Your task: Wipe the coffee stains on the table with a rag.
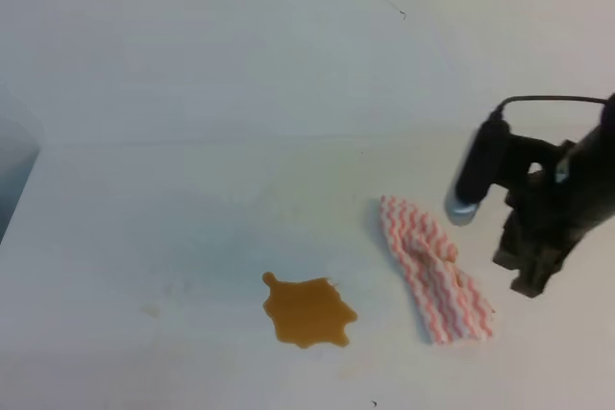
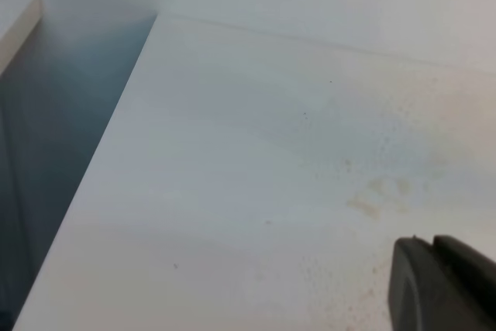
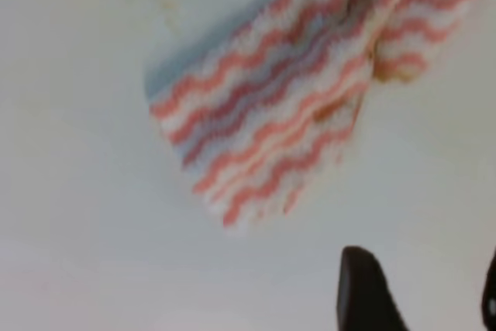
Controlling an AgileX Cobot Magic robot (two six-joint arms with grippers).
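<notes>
White table point(image 1: 144, 237): striped rag point(image 1: 432, 271) lies at three o'clock from the coffee stains point(image 1: 307, 312). Right end effector point(image 3: 422, 292) hovers beside it, fingers parted, empty. Best descend centrally, grip a fold.

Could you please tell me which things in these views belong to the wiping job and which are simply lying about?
Belongs to the job:
- coffee puddle
- striped rag
- white table
- right gripper, beside the rag, holding nothing

Just there:
- faint pale smudges
- left gripper, only partly in view
</notes>
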